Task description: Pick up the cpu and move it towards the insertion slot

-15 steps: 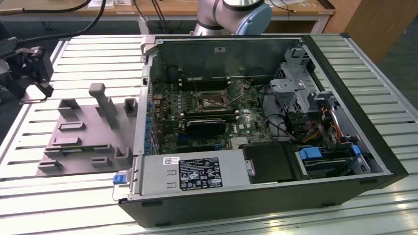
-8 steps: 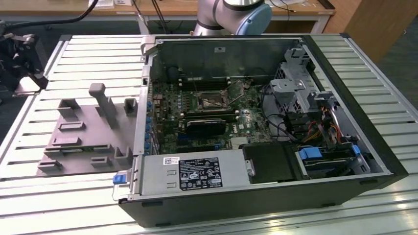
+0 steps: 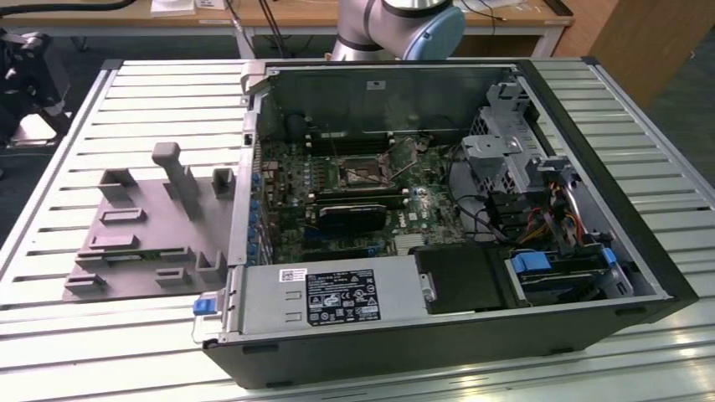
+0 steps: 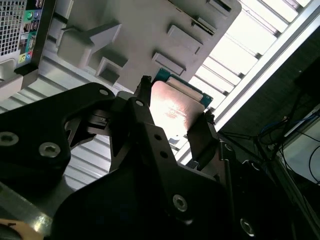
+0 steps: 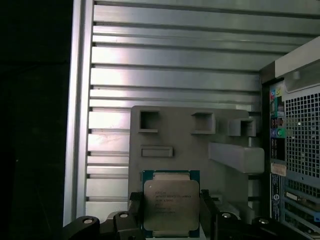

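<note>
The cpu [image 5: 171,202], a flat square chip with a silvery top and a thin green rim, sits between my gripper's [image 5: 171,200] two black fingers [image 5: 135,212]. My gripper is shut on the cpu's opposite edges and holds it in the air above the grey plastic fixture [image 5: 190,145]. In the second wrist view the cpu [image 4: 175,107] shines between the fingers [image 4: 200,132] of my gripper [image 4: 172,114], with the fixture [image 4: 150,30] behind it. The insertion slot [image 3: 359,171], a square socket with a metal frame, lies on the motherboard inside the open computer case [image 3: 558,327].
The grey fixture [image 3: 146,243] with its raised posts lies on the slatted metal table [image 3: 134,92] at the exterior view's left of the case. A grey labelled box [image 3: 324,297], drive cages [image 3: 508,159] and cables [image 3: 537,226] crowd the case. The arm's base [image 3: 386,25] stands behind it.
</note>
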`<action>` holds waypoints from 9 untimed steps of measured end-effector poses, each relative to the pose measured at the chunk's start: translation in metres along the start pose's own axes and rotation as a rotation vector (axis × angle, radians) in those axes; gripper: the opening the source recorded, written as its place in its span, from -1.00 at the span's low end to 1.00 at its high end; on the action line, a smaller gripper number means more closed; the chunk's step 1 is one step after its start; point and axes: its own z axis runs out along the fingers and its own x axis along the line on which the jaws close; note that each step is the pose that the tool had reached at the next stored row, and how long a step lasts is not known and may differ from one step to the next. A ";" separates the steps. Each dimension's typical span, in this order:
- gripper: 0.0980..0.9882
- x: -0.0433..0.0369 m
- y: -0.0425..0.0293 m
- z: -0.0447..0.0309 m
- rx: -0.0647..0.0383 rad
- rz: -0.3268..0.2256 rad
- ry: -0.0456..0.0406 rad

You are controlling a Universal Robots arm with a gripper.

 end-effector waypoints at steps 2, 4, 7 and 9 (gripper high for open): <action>-0.01 -0.0003 0.0004 -0.0054 0.000 0.000 -0.0014; -0.01 -0.0007 0.0007 -0.0106 0.000 0.000 -0.0024; -0.01 -0.0009 0.0009 -0.0142 0.000 0.000 -0.0034; -0.01 -0.0009 0.0009 -0.0142 0.000 0.000 -0.0034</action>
